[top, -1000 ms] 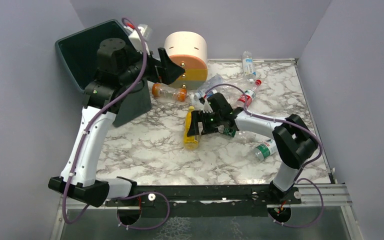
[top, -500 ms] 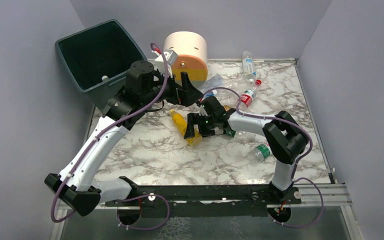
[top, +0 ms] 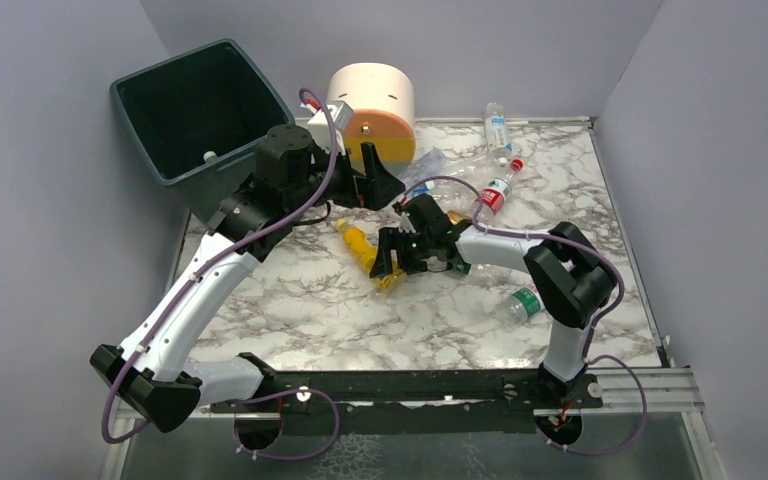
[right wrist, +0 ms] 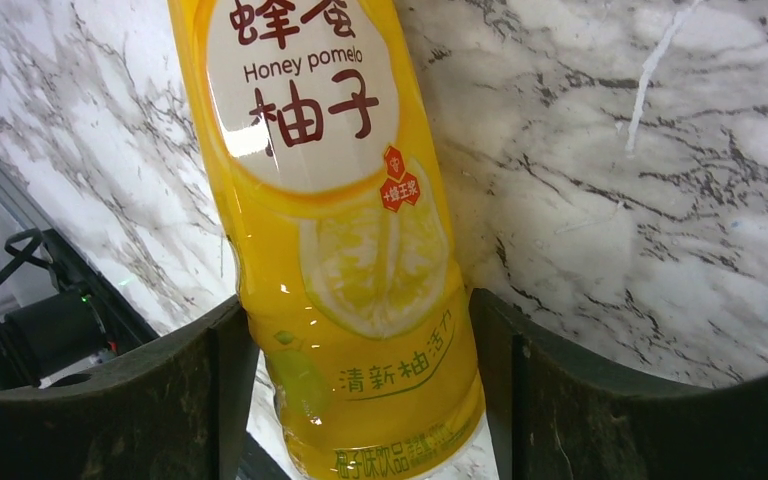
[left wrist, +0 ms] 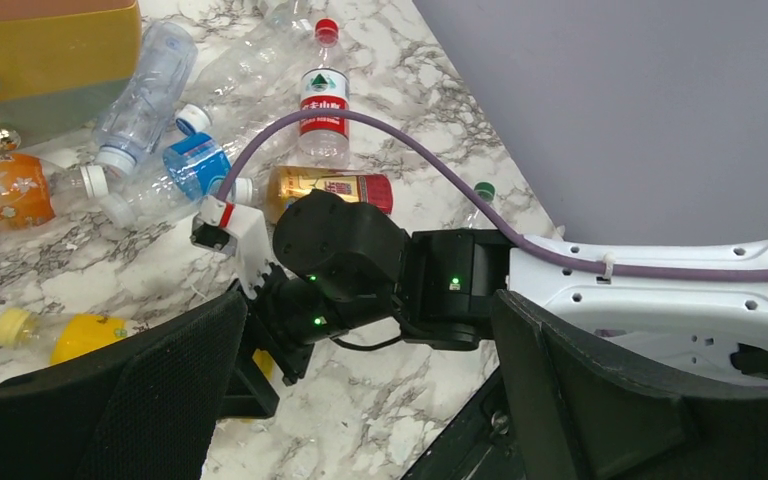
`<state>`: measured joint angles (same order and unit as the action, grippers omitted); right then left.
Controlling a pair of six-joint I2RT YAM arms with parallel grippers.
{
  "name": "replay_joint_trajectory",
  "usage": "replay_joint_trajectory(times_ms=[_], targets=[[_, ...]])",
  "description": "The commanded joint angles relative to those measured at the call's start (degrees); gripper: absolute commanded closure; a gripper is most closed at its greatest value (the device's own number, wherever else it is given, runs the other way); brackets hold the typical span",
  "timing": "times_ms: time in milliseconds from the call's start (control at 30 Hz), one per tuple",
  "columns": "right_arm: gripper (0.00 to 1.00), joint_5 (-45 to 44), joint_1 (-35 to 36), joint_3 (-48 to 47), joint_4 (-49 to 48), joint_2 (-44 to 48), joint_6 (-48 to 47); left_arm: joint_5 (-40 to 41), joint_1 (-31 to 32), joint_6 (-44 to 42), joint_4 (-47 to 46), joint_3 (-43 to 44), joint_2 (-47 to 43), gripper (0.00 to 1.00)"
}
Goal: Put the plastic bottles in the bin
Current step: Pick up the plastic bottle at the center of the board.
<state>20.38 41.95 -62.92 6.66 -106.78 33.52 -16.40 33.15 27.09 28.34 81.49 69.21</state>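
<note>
Right pincer narrowed onto lying yellow bottle.

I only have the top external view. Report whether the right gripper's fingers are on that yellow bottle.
Observer: Right wrist view: both fingers of the right gripper touch the yellow bottle at its sides, near its base. The bottle lies on the table.
Operator: Read me its label.
Observer: It reads Honey pomelo.
Operator: Check the left gripper too.
Observer: Left wrist view: the left gripper is open and empty, with the right arm's wrist below it.
</note>
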Motion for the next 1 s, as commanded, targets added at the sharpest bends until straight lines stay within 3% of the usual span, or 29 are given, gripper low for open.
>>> replay_joint_trajectory(times_ms=[0, 533, 833, 967], targets=[[0.47, -0.94, 0.41, 2.32, -1.00, 3.87, -0.28, 2.15, 0.25, 1.73, -1.89, -0.46, -0.51, 0.01], [0.48, -13.89, -0.14, 3.03, 8.47, 19.30, -3.82, 1.87, 0.31, 11.02, -6.46, -1.16, 1.81, 0.01], [0.47, -13.82, -8.32, 7.11, 8.75, 28.63, -4.28, 1.38, 1.03, 17.02, -13.36, -6.35, 2.08, 0.01], [0.47, -14.57, -10.95, 7.63, 9.14, 34.01, -4.89, 2.81, 3.55, 15.73, -14.00, -5.11, 4.34, 0.01]])
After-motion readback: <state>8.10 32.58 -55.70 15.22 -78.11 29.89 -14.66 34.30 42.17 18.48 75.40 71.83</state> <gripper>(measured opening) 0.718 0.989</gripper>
